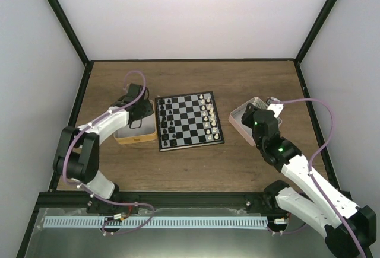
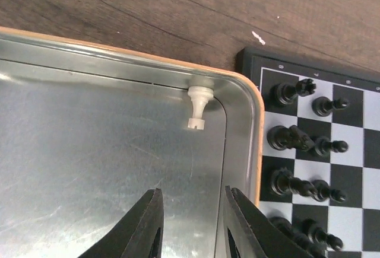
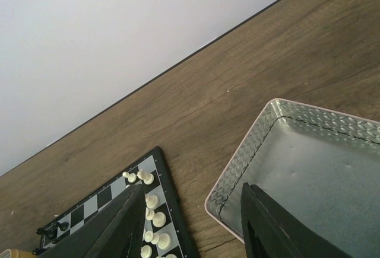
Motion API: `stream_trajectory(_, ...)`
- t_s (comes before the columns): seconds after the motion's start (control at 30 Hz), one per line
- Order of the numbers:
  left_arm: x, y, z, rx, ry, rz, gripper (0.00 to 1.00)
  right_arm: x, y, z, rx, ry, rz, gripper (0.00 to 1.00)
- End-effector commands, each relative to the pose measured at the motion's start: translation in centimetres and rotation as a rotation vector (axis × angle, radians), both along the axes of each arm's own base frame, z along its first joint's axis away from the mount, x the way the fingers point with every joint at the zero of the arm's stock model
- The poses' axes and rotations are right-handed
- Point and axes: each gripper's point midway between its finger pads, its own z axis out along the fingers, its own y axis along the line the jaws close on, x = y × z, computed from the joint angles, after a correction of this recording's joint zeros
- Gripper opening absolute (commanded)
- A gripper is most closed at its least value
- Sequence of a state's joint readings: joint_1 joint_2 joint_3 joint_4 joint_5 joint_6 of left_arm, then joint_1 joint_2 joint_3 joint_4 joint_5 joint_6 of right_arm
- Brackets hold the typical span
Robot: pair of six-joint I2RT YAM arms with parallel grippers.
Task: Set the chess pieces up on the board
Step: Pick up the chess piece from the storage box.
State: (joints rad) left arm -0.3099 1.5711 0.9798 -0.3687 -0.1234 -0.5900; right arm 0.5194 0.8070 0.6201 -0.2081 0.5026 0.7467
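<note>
The board point(image 1: 189, 121) lies mid-table, with black pieces point(image 1: 165, 121) along its left side and whitish pieces point(image 1: 208, 115) along its right side. My left gripper point(image 2: 191, 225) is open and empty inside the tan tray point(image 2: 259, 127). One whitish piece point(image 2: 198, 107) lies on its side in the tray's far corner, ahead of the fingertips. Black pieces point(image 2: 291, 137) stand on the board to the tray's right. My right gripper point(image 3: 193, 210) is open and empty, above the near left edge of the pink tray point(image 3: 237, 169). Whitish pieces point(image 3: 151, 201) show on the board point(image 3: 169, 193) at lower left.
The tan tray point(image 1: 149, 140) sits against the board's left edge; the pink tray point(image 1: 236, 117) sits to the board's right. White walls with black posts enclose the wooden table point(image 1: 190, 169). A black rail runs along the near edge.
</note>
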Motion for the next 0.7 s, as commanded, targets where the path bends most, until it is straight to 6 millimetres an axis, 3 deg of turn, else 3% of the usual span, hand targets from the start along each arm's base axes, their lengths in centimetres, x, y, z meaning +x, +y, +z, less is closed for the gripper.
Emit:
stream_trajectory(0.0, 1.5, -0.3, -2.0, -0.006, 0.021, -0.062, 0.31, 0.4, 0.1, 2.0, 0.043, -0.046, -0.009, 0.45)
stream_trajectory(0.3, 3.4, 0.0, -4.7, 0.01, 0.063, -0.106, 0.33, 0.2, 0.2, 2.0, 0.035, -0.044, 0.001, 0.46)
stream_trajectory(0.67, 4.6, -0.4, -5.1, 0.002, 0.048, -0.152, 0.36, 0.2, 0.3, 1.7, 0.039, -0.037, 0.008, 0.46)
